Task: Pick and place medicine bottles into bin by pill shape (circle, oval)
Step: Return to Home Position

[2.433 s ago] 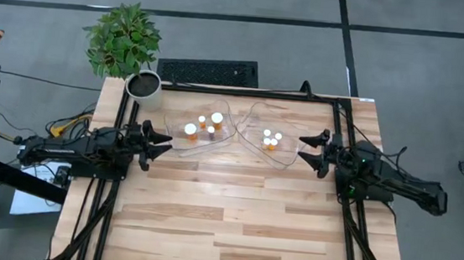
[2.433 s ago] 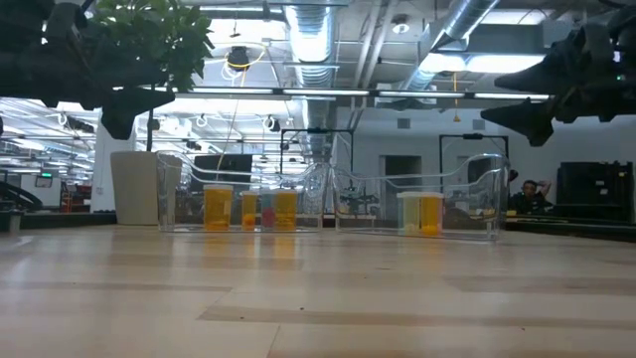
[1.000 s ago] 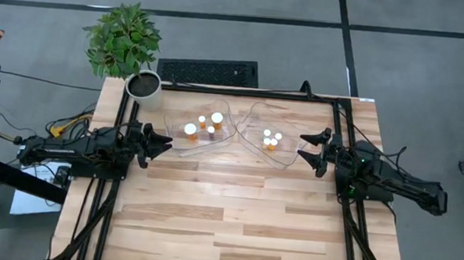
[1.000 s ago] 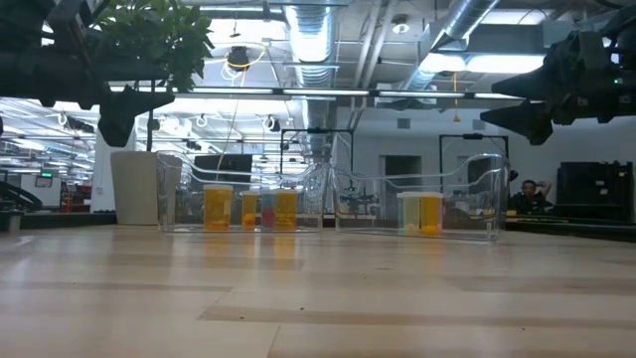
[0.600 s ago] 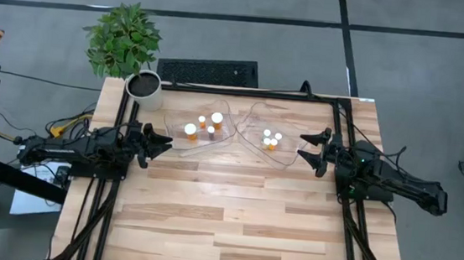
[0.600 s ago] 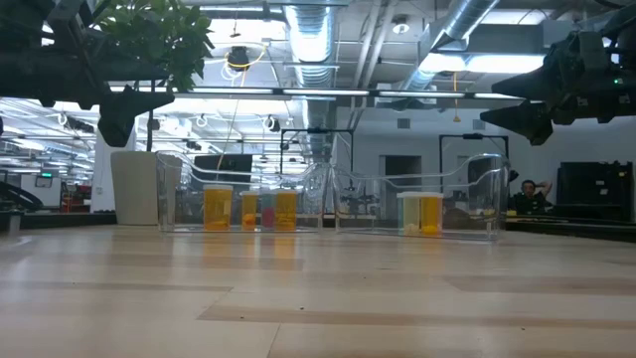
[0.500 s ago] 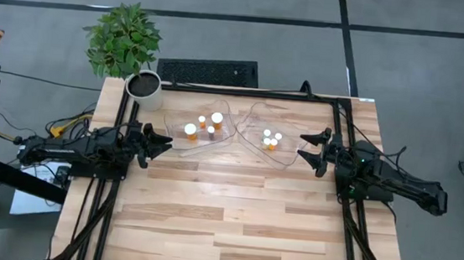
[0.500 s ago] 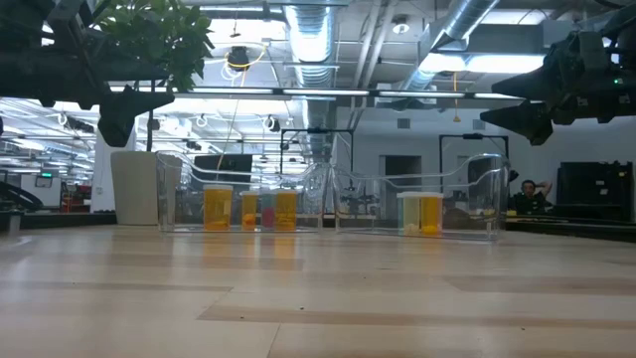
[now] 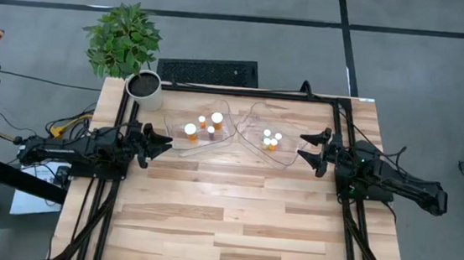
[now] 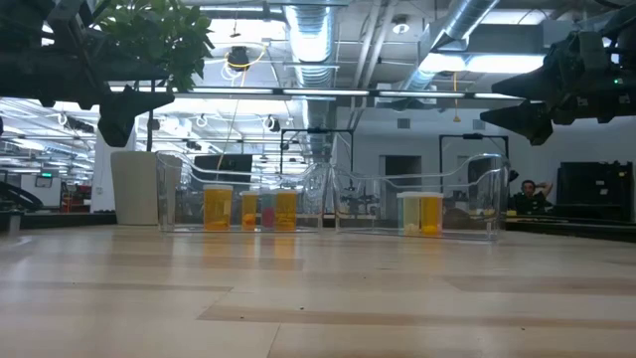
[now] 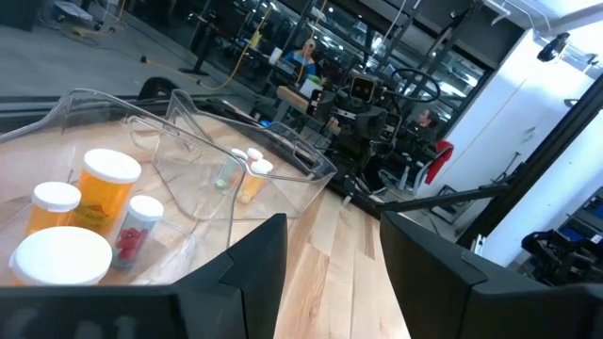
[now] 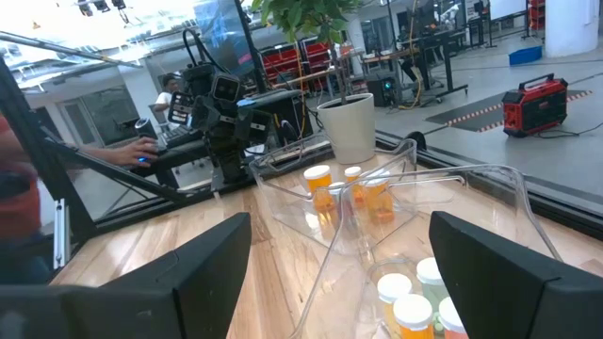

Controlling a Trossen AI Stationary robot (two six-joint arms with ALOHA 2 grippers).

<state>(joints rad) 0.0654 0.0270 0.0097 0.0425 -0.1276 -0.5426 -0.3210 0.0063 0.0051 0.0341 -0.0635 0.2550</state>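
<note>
Several orange-amber bottles with white caps (image 9: pixel 203 126) stand upright in the left clear bin (image 9: pixel 174 138); they also show in the left wrist view (image 11: pixel 89 202). Four more bottles (image 9: pixel 271 139) stand in the right clear bin (image 9: pixel 290 154), also in the right wrist view (image 12: pixel 415 306). My left gripper (image 9: pixel 163 145) is open and empty, above the table just left of the left bin. My right gripper (image 9: pixel 306 150) is open and empty, above the table just right of the right bin.
A white pot with a green plant (image 9: pixel 143 87) stands at the table's far left corner. The near part of the wooden table (image 9: pixel 231 231) is bare wood. A person's hand (image 12: pixel 141 148) shows in the room beyond the table.
</note>
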